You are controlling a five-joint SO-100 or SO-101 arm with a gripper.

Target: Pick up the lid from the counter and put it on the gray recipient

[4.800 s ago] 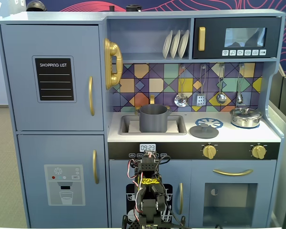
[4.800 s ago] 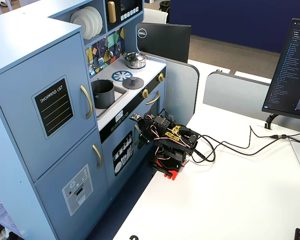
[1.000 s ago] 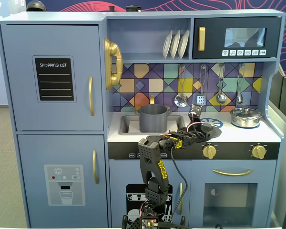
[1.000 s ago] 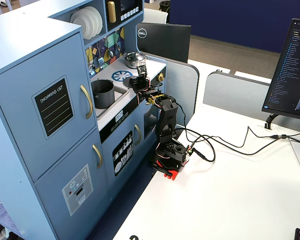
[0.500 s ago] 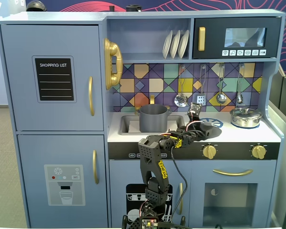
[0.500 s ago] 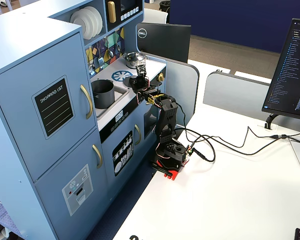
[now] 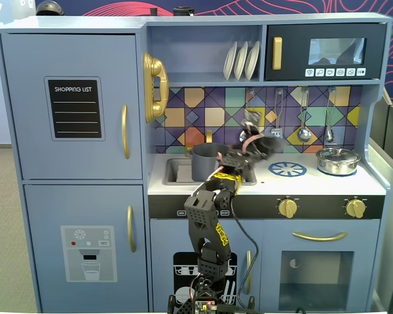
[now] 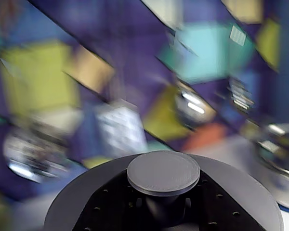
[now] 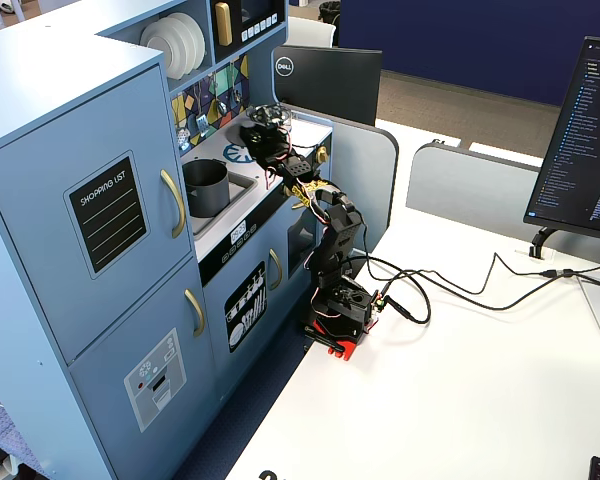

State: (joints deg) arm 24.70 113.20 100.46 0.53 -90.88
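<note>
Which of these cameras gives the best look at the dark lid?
The wrist view: the lid fills the bottom of the picture, its round knob close and fairly sharp, apparently gripped from below. In a fixed view the lid is only a blurred dark shape at the hand; in another fixed view it is tiny.

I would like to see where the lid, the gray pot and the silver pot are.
lid point(image 8: 164, 172): wrist view, on its round knob.
gray pot point(image 7: 203, 163): a fixed view, on its outer wall.
silver pot point(image 7: 338, 161): a fixed view, on its shiny side.
</note>
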